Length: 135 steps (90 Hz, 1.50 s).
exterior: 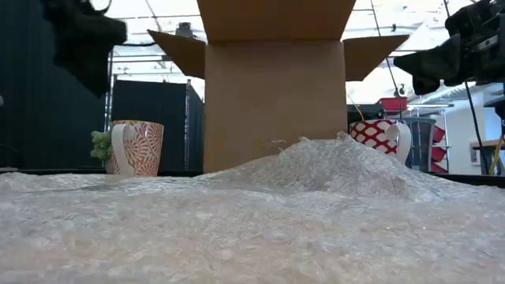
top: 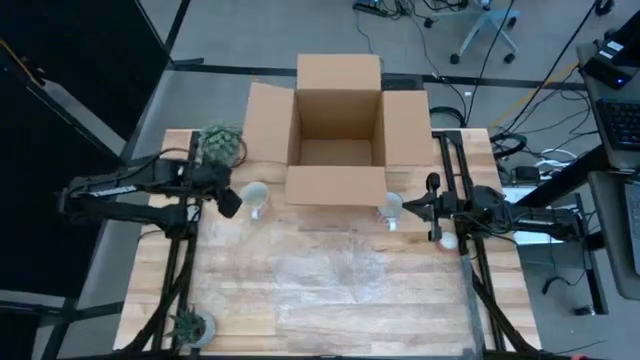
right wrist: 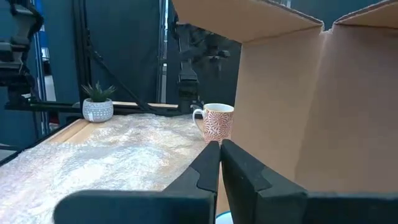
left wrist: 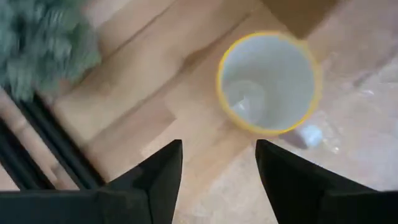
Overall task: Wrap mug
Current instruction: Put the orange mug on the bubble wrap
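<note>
Jaws spread wide on the left gripper [left wrist: 217,174] are held to the left of the patterned mug [top: 256,197] near the table's [top: 330,310] rear left, apparently for a grasp, while the right gripper's [right wrist: 220,163] are shut.

Even overhead light on the table; low view backlit — bright windows; left wrist view blurred.

Cardboard box [top: 338,130]: open, flaps out, worktop [top: 330,325] far edge | fuzzy green plant [top: 221,143]: beside box's left flap | small potted plant [top: 190,325]: near-left corner | office chair [top: 488,30]: floor beyond
</note>
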Each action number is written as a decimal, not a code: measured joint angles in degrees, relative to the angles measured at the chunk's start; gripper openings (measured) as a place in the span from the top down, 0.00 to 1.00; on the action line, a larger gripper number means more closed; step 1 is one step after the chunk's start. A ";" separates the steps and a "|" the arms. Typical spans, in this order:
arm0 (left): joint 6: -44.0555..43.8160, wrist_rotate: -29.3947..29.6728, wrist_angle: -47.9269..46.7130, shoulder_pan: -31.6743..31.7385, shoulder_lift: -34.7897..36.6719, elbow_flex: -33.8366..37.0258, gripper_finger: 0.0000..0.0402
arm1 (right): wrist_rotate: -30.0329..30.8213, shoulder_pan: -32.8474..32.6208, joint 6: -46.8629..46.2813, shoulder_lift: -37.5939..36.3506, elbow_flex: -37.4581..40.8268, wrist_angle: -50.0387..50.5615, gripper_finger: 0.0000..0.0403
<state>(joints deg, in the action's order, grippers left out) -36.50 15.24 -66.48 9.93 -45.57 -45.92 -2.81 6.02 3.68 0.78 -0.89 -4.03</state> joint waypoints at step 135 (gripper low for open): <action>23.94 -16.89 18.16 9.57 -19.66 -2.73 0.99 | -0.02 -0.02 -0.01 -0.01 0.00 -0.04 0.99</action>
<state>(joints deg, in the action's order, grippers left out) -12.56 -1.65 -48.32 19.51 -65.23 -48.64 -2.83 6.00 3.67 0.77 -0.89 -4.08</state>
